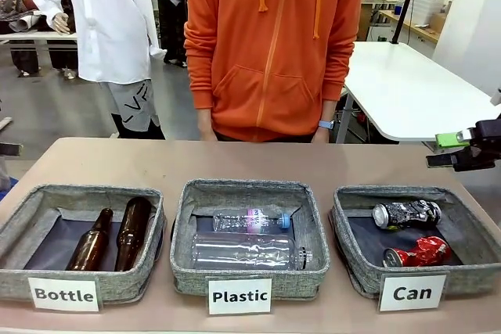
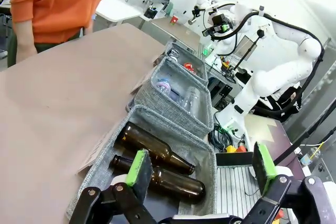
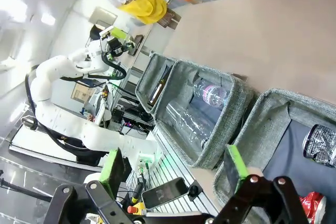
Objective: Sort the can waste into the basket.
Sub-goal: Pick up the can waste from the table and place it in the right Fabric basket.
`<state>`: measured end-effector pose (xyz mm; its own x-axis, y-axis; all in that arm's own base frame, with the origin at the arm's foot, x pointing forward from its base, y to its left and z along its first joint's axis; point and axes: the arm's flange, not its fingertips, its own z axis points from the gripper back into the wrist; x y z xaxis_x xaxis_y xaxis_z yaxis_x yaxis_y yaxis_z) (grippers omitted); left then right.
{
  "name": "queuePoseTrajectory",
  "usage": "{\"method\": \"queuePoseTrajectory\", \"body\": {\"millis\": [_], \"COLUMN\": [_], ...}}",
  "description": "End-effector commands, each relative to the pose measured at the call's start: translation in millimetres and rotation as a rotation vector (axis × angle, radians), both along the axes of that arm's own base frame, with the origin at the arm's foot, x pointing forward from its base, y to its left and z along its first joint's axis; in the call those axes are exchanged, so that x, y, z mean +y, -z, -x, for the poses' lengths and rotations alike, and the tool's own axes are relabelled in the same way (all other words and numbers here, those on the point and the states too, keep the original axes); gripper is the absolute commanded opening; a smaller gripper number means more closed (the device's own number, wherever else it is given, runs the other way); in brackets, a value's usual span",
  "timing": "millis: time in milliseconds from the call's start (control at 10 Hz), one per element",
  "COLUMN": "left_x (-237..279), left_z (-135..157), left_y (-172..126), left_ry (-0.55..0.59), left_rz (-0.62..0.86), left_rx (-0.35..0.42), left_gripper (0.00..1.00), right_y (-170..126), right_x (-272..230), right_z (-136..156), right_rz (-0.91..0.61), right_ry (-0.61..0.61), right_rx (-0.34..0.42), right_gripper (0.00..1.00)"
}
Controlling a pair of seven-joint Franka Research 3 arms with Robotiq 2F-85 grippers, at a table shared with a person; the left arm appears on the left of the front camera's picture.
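Front view: three grey woven-fabric baskets sit in a row on a smooth tan table [image 1: 117, 162], each rectangular with soft walls, a dark lining and a white label. The basket marked "Can" [image 1: 407, 271] is on the right. Two small metal cans lie on their sides inside it — a black-and-silver patterned can [image 1: 405, 213] toward the far wall and a red dented can [image 1: 417, 253] nearer the front, close together. The middle "Plastic" basket [image 1: 246, 281] holds two clear plastic bottles [image 1: 249, 250]. The left "Bottle" basket [image 1: 16, 232] holds two brown glass bottles [image 1: 113, 236] side by side. A person in an orange hooded top [image 1: 274, 44] stands at the far edge. The right end effector [image 1: 462, 149], black with a green pad, hovers at the right edge above the table; from here I cannot tell its spread.

Left wrist view: the left end effector [image 2: 202, 174] has its fingers spread wide with nothing between them, their green pads [image 2: 139, 167] facing inward. Beyond them lie the glossy brown bottles in the nearest basket, and the other two baskets recede behind it.

Right wrist view: the right end effector [image 3: 176, 174] is spread wide and empty. The "Can" basket lies just past its fingers, with the patterned can at the right edge and a piece of crumpled red can at the bottom right corner.
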<state>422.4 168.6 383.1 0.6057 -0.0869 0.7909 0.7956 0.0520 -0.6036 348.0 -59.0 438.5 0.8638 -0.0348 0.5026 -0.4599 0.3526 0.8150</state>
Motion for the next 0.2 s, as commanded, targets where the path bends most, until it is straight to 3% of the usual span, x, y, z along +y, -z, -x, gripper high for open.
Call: {"method": "queuePoseTrajectory", "body": {"millis": [0,100], "left_x": [-0.7,-0.7], "left_z": [-1.7,-1.7], "left_y": [-3.6,-3.6], "left_ry": [0.002,0.002], "left_rz": [0.015,0.015], "left_rx": [-0.015,-0.015], "left_gripper": [1.0,1.0], "right_y": [0.6,0.6], "right_x": [0.5,0.5], "right_z": [0.9,0.9], "right_rz": [0.002,0.002], "right_ry": [-0.013,-0.013], "right_rx": [-0.017,-0.017], "right_gripper": [1.0,1.0]}}
